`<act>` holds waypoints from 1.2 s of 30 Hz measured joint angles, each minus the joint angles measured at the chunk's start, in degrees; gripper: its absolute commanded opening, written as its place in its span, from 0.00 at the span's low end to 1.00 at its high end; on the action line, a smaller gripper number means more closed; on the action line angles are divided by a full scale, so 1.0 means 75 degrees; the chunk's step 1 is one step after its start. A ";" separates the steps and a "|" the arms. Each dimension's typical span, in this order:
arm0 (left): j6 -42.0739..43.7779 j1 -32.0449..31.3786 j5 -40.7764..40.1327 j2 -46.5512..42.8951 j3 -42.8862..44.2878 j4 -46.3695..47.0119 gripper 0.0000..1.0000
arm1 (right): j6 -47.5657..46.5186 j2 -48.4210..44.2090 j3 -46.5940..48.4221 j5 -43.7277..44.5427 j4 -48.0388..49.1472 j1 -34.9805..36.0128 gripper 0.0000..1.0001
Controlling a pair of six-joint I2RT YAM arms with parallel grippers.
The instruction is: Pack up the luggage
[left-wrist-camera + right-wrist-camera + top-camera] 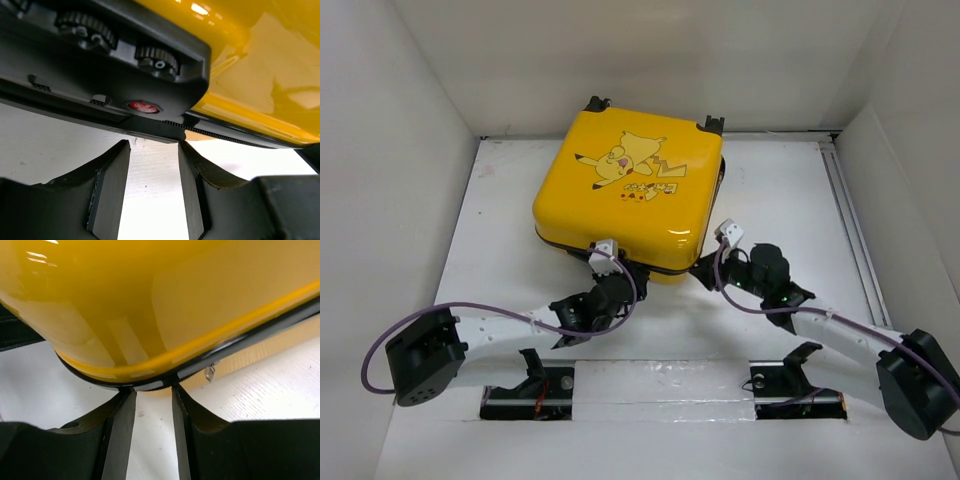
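The left gripper (154,146), black fingers spread, sits just under a black dial lock (125,65). The right gripper (153,391), likewise spread, has its tips at a black zipper trim (240,342). Both parts belong to the glossy, round-cornered yellow luggage (630,190), lying shut and flat on the matte white table (780,190) inside plain white walls (390,150).
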 measured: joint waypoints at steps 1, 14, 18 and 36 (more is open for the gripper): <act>-0.0017 0.0000 0.0015 -0.0006 -0.0006 -0.0023 0.39 | 0.0096 -0.0012 -0.0035 0.0114 0.0017 0.0038 0.40; -0.0047 0.0000 0.0504 -0.0548 -0.0338 0.0079 0.39 | 0.0551 -0.0697 -0.0664 0.1271 0.0723 -0.0816 0.43; -0.0006 0.0000 0.0592 -0.0615 -0.0393 0.0178 0.39 | 0.0323 0.0114 -0.0530 0.0268 0.1271 -0.0997 0.47; 0.0181 0.0000 0.0737 -0.0460 -0.0396 0.0495 0.37 | -0.0245 0.1655 -0.0119 -0.1384 0.2174 -0.1282 0.18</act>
